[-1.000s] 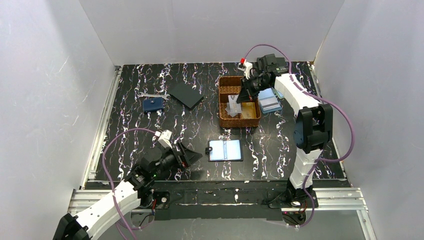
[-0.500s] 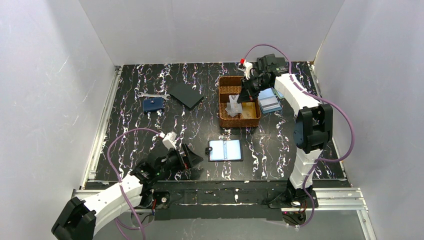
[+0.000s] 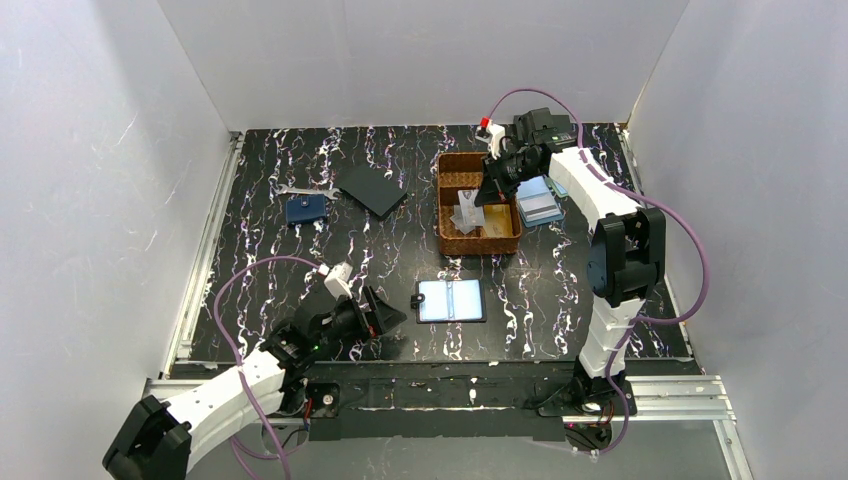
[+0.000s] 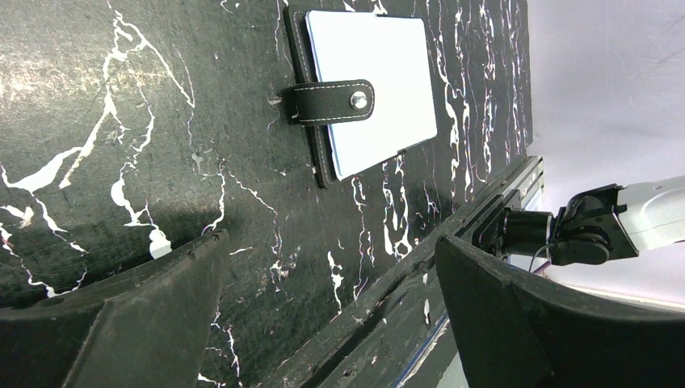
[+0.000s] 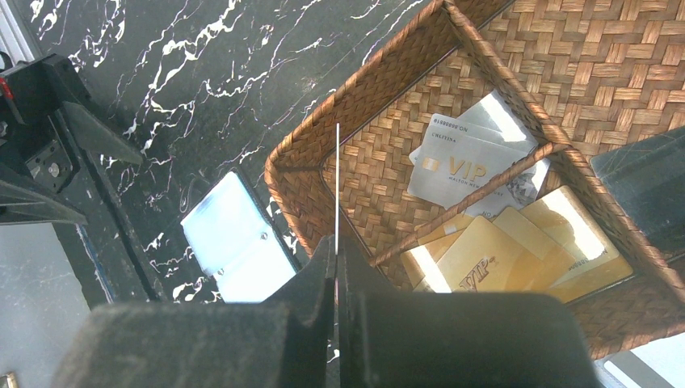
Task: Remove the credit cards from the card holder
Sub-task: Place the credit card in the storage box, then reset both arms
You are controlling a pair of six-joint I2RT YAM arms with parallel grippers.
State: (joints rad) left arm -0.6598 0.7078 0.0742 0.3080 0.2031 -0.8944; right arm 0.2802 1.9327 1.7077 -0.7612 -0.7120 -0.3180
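Bright, even overhead light fills the white-walled cell, leaving only soft shadows on the dark tabletop [image 3: 260,250]. In the left wrist view, glare bleaches the holder [image 4: 388,65] to blank white, and blurred jaws shade the tabletop. In the right wrist view, gold cards [image 5: 485,259] gleam in the basket [image 5: 630,48] beyond defocused jaws.

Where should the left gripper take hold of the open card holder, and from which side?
Probably the black snap strap looped over the rim of the card holder, facing the open left gripper. The holder lies flat and open, leaving little edge elsewhere; come in low from that side.
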